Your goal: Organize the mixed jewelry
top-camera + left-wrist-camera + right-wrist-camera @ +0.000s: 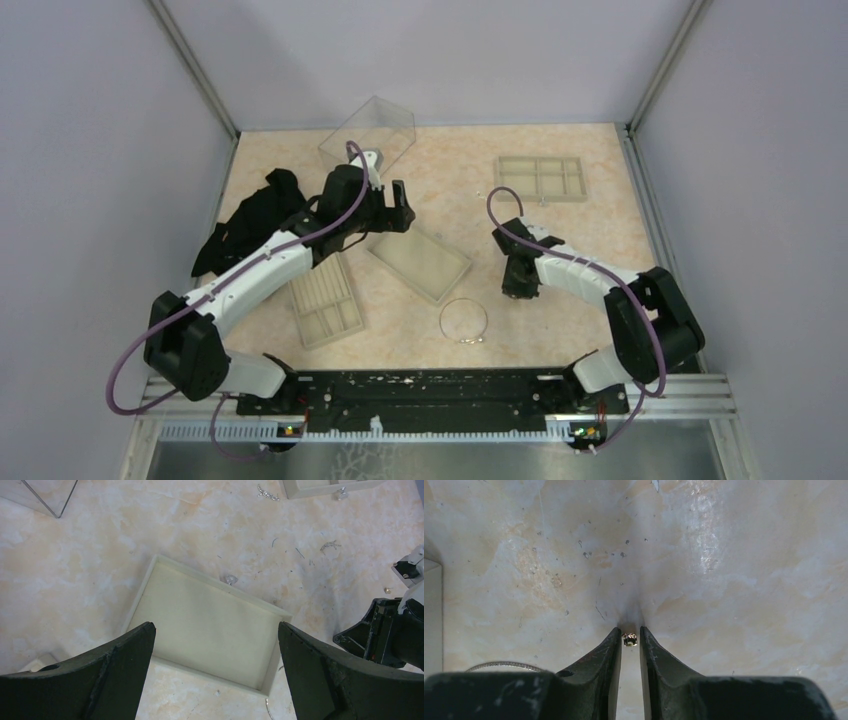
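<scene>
Straddling a gold piece [629, 639] on the worktop [724, 580], right hand [629, 630] nearly closed; pinching or not, cannot tell. Left hand [215, 625] spread over a tray [165, 595].

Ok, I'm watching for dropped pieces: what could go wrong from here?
The gold piece sits only between the very tips of the right gripper, low on the table; it may pop out or slip on lifting. The hoop lies close by and might get nudged.
</scene>
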Tool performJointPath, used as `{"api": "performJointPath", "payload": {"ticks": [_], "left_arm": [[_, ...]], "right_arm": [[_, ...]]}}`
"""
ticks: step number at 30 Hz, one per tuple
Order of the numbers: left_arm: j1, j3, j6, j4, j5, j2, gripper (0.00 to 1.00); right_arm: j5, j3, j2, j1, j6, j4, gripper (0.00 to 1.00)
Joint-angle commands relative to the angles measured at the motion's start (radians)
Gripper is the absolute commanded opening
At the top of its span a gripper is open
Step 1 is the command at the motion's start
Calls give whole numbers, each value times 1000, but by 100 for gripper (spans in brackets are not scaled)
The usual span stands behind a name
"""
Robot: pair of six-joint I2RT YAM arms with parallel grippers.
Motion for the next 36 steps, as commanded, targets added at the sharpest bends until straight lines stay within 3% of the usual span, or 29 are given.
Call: {"api": "performJointPath", "payload": {"ticks": [1, 12, 26, 36], "left_arm": [[2, 28, 3, 7, 15, 13, 99], [1, 34, 0, 12, 22, 26, 99], [2, 40, 1, 17, 20, 37, 99], [3, 47, 5, 16, 9, 41, 99]], "right_arm": [[-27, 18, 20, 7, 18, -15, 18], [-36, 19, 26, 7, 4, -6, 20], [-43, 50, 38, 7, -20, -10, 8], [-26, 129, 29, 7, -59, -56, 7]]}}
